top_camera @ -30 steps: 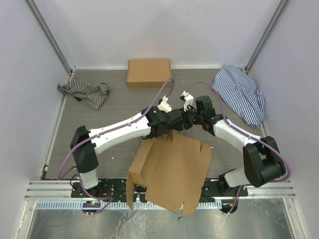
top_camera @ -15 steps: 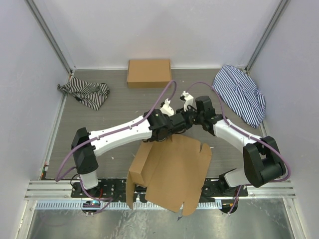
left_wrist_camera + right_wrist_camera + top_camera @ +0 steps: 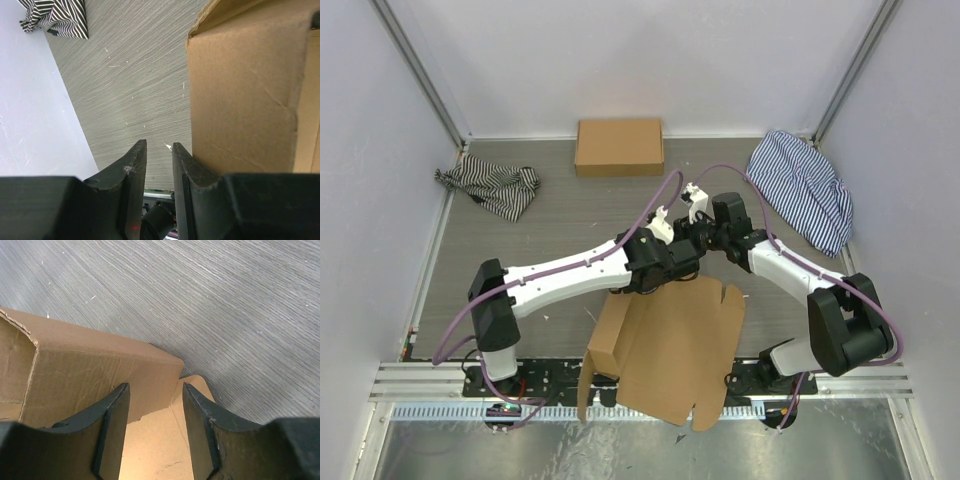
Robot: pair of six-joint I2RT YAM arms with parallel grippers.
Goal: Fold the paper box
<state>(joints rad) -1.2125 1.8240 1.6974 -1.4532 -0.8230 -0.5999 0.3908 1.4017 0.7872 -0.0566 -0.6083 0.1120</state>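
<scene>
The paper box [image 3: 670,345] is a brown die-cut cardboard piece lying at the near edge, with one side panel raised at its left and flaps overhanging the rail. My left gripper [image 3: 658,278] is at the box's far edge. In the left wrist view the left gripper [image 3: 157,145] has a narrow gap with nothing in it, and the cardboard wall [image 3: 245,90] stands against the outside of its right finger. My right gripper [image 3: 698,245] is just beyond the far edge. In the right wrist view the right gripper [image 3: 154,386] is open above a folded-up panel [image 3: 100,370] and a flat flap.
A neat low brown box [image 3: 619,146] sits at the back wall. A black-and-white striped cloth [image 3: 490,187] lies at the back left, a blue striped cloth [image 3: 803,187] at the back right. White walls enclose the table; a metal rail [image 3: 440,375] runs along the near edge.
My left arm has swung right and toward the near edge, against the box's far edge. The box has slid a little to the right. The right arm has hardly moved.
</scene>
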